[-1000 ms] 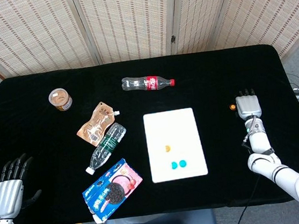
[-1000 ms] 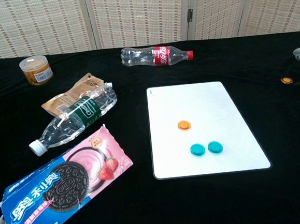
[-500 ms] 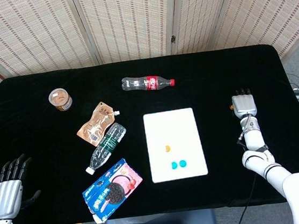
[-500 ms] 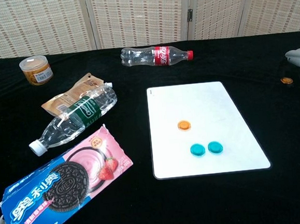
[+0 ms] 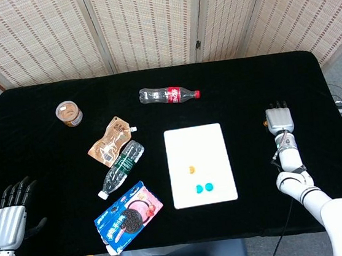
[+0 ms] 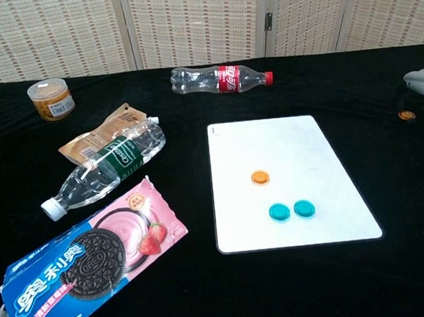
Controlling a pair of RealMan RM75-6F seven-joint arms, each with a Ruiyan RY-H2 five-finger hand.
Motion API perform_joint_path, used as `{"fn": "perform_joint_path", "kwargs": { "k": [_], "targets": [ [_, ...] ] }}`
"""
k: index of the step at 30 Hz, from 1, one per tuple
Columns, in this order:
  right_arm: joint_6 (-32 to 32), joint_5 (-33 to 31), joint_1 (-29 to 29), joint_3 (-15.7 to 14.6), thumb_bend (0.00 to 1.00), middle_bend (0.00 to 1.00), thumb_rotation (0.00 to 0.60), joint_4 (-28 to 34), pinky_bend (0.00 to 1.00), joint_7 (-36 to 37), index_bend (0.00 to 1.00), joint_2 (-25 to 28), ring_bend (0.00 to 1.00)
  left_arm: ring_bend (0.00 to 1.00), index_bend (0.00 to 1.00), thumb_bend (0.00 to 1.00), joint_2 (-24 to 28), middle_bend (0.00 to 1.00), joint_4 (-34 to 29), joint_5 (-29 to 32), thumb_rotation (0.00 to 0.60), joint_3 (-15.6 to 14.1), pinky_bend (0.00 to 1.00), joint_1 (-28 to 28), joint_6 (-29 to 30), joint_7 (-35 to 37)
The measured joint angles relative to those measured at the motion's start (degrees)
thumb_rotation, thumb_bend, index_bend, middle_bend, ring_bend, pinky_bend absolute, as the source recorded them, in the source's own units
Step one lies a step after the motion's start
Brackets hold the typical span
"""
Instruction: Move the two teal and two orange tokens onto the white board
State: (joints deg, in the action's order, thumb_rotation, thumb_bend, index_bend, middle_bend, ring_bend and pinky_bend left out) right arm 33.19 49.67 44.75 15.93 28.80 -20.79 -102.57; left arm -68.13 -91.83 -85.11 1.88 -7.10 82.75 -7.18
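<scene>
The white board (image 5: 213, 142) lies right of the table's middle. On it sit one orange token (image 5: 192, 169) and two teal tokens (image 5: 199, 189) (image 5: 209, 186) side by side near its front edge. A second orange token (image 6: 406, 115) lies on the black cloth, far right of the board. My right hand (image 5: 279, 119) hovers flat right beside and over that token, fingers half curled and holding nothing; the chest view shows only its edge (image 6: 422, 80). My left hand (image 5: 11, 214) is at the near left corner, fingers spread and empty.
Left of the board lie a clear water bottle (image 5: 121, 167), a brown pouch (image 5: 111, 141) and a blue Oreo pack (image 5: 128, 216). A cola bottle (image 5: 168, 95) lies behind the board, a small jar (image 5: 68, 113) at the far left. A folding screen stands behind the table.
My right hand has drifted slightly left and forward, covering the loose orange token in the head view. The tokens, the board and the left hand stay put.
</scene>
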Motion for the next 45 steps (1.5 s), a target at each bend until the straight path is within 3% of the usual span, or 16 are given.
{"fn": "perform_joint_path", "kwargs": {
  "k": [9, 15, 28, 31, 45],
  "targets": [
    [1.58, 1.92, -0.80, 0.30, 0.45, 0.21, 0.600, 2.47, 0.00, 1.68, 0.51, 1.45, 0.07, 0.05, 0.10, 0.25, -0.08, 0.04, 0.16, -0.03, 0.600, 0.03, 0.00, 0.05, 0.17, 0.25],
    [5.11, 5.09, -2.02, -0.46, 0.45, 0.21, 0.600, 10.10, 0.00, 2.64, 0.51, 4.86, 0.07, 0.05, 0.10, 0.25, -0.03, 0.04, 0.27, -0.23, 0.600, 0.09, 0.00, 0.01, 0.31, 0.54],
    [14.25, 15.40, -4.09, -4.56, 0.45, 0.20, 0.600, 45.29, 0.00, -0.49, 0.51, 16.35, 0.07, 0.05, 0.10, 0.25, 0.30, 0.04, -0.34, -0.89, 0.600, 0.07, 0.00, 0.07, 0.96, 0.23],
    [15.22, 18.48, -3.72, -6.30, 0.45, 0.20, 0.600, 50.53, 0.00, -2.43, 0.51, 17.41, 0.07, 0.05, 0.10, 0.25, 0.37, 0.04, -0.46, -0.89, 0.600, 0.09, 0.00, 0.07, 1.00, 0.18],
    [14.02, 19.47, 0.21, -9.61, 0.45, 0.19, 0.600, 51.59, 0.00, -9.94, 0.50, 12.69, 0.06, 0.05, 0.10, 0.25, -0.06, 0.04, 0.21, -1.09, 0.600, -0.24, 0.00, 0.08, 0.76, 0.50]
  ]
}}
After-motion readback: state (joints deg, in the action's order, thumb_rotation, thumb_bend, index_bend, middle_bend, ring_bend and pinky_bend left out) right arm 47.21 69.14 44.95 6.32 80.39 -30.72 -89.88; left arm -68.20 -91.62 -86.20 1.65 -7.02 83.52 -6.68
